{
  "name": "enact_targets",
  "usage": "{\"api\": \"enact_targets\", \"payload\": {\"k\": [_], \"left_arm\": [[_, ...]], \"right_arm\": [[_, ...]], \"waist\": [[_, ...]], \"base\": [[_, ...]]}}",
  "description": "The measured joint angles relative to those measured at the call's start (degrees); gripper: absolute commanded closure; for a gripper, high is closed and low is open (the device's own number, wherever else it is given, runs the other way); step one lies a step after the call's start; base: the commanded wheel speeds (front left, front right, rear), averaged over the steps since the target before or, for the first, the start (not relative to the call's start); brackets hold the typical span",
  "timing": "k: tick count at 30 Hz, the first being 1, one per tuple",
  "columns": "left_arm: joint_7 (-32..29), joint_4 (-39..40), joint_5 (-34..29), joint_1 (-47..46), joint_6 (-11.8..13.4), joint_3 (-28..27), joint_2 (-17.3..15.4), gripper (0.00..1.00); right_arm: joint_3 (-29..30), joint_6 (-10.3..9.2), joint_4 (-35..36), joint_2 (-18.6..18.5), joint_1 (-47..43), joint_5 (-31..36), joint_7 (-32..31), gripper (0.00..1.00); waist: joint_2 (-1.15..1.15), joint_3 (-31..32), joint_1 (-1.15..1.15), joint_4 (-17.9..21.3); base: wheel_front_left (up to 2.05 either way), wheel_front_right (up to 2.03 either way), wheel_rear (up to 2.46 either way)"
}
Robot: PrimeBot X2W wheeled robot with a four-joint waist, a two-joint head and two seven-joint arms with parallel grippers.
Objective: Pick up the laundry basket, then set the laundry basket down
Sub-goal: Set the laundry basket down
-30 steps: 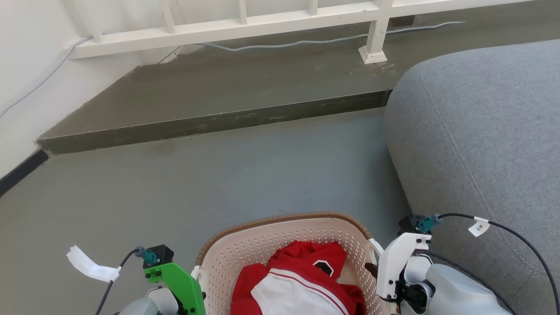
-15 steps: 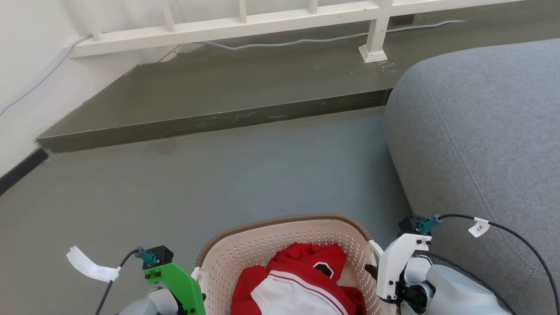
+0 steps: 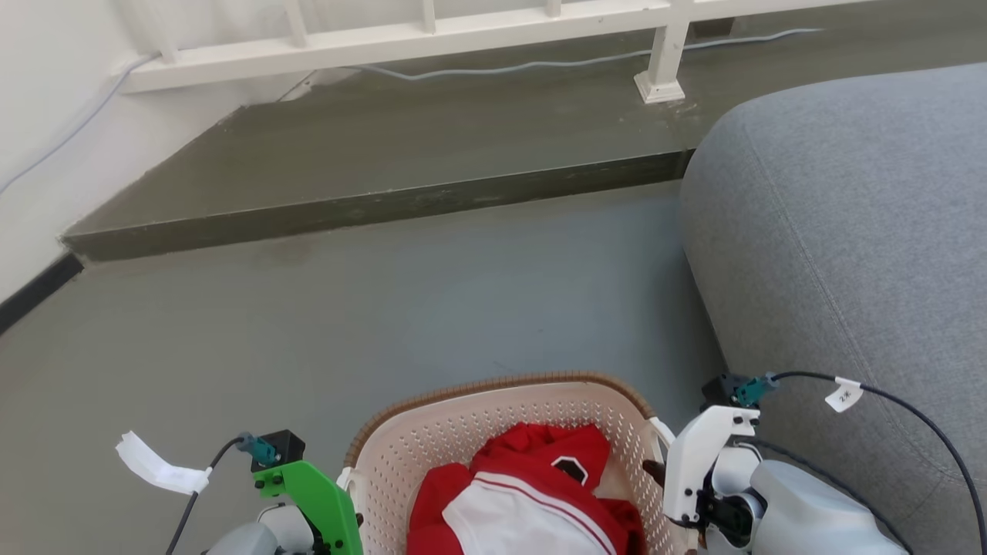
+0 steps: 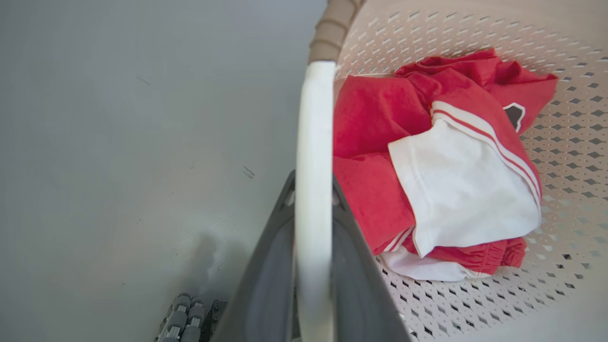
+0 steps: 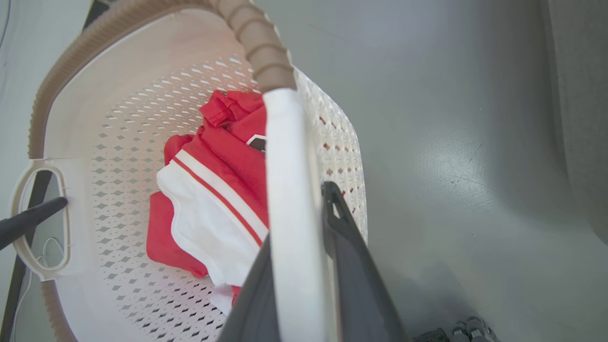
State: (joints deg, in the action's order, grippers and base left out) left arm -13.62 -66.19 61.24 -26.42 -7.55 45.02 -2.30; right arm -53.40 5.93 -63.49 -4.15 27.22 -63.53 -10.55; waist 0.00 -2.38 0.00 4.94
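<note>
Grey floor (image 3: 385, 324) runs open ahead of me and off to my left, ending at its far edge in a low dark step (image 3: 401, 154) under a white railing (image 3: 385, 38). A grey sofa (image 3: 848, 231) bounds the floor's right edge.

The laundry basket (image 3: 493, 420) is at the floor's near edge, between my two arms, just beside the sofa's flank and well apart from the step. I cannot tell whether its base touches the floor. It is cream-white with rounded corners, its walls pierced with small diamond holes under a brown woven-look rim (image 3: 493, 383). A crumpled red-and-white garment (image 3: 532, 493) lies inside.

My left pincer (image 4: 312, 187) is clamped on the basket's white left handle (image 4: 313, 142), one dark finger on each side of the bar. My right pincer (image 5: 299, 209) grips the right handle (image 5: 287, 190) the same way.

A thin grey cable (image 3: 501, 69) trails along the step below the railing.
</note>
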Motion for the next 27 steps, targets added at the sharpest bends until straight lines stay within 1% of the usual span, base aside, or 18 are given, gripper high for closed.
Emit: {"api": "enact_targets", "payload": {"k": [4, 12, 20, 27], "left_arm": [[0.2, 0.1, 0.0, -1.1, 0.0, 0.0, 0.0, 1.00], [3.2, 1.5, -0.5, -5.1, 0.0, 0.6, -1.1, 1.00], [5.8, 3.1, -0.9, -7.7, 0.0, 0.9, -1.3, 1.00], [8.6, 4.0, -1.6, -10.4, 0.0, 1.0, -2.5, 1.00]], "right_arm": [[0.0, 0.00, -0.2, 0.0, 1.4, 0.0, 1.4, 1.00], [0.1, 0.01, -0.1, 0.1, 4.7, 0.2, 5.0, 1.00], [0.1, 0.02, -0.1, -0.4, 7.9, 1.2, 8.3, 1.00], [0.0, 0.03, -0.1, 0.1, 11.6, 2.1, 11.1, 1.00]], "waist": [[0.00, -1.3, 0.00, -0.1], [0.00, -5.5, 0.00, -0.4], [0.00, -11.3, 0.01, -0.7], [0.00, -16.8, 0.01, -0.9]], "base": [[0.00, 0.00, 0.00], [0.00, 0.00, 0.00], [0.00, 0.00, 0.00], [0.00, 0.00, 0.00]]}}
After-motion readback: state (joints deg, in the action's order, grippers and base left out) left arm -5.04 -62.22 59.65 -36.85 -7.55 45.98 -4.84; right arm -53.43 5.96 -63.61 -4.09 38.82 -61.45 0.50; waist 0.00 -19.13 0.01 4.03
